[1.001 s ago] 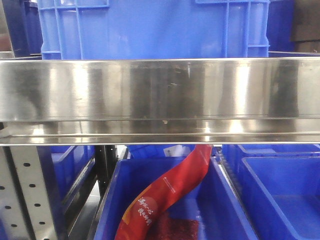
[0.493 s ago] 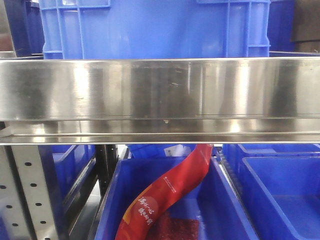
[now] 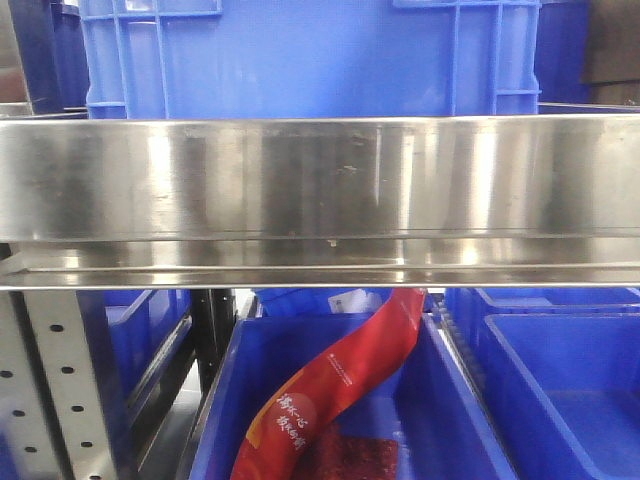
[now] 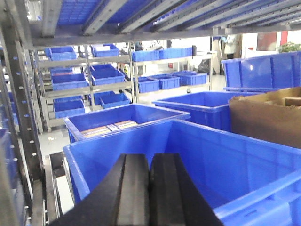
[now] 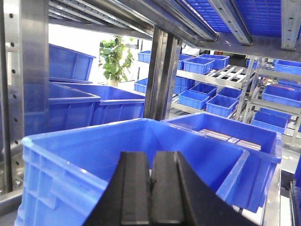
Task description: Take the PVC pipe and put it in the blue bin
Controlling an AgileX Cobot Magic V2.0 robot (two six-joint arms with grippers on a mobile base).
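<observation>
Zero PVC pipe visible across three views; location unknown, so current step judged as search and approach, not grasp.

Front view: mostly blocked by steel shelf beam (image 3: 320,190) running left to right. Upper blue crate (image 3: 310,55) on top of it. Below, lower blue bin (image 3: 445,400) holding red packet (image 3: 340,385), leaning up toward the beam. White Chinese characters down the packet, plus a small logo, too blurred to read. Small white label just behind the packet top, unreadable. No grippers here.

Left wrist view: left gripper (image 4: 149,162) with jaws pressed together, nothing between them. Open-topped near blue bin (image 4: 221,160) directly ahead, inside mostly hidden by the fingers. Cardboard box (image 4: 268,115) to the right. Far bin (image 4: 136,113) behind, flat packs inside, print not legible.

Right wrist view: right gripper (image 5: 151,162) also closed on nothing. Facing blue bin (image 5: 94,155) ahead, appears empty as far as shown. Potted plant (image 5: 115,59) far left. Far right bin (image 5: 244,127) with flat striped items, no readable text.

To do it well: find the pipe first, probably by panning a wrist camera over bins and shelf. Open jaws before descent. Grip across the round body near mid-length so it cannot roll or tip. Lift clear of bin walls and the beam, then release low inside the target bin.
</observation>
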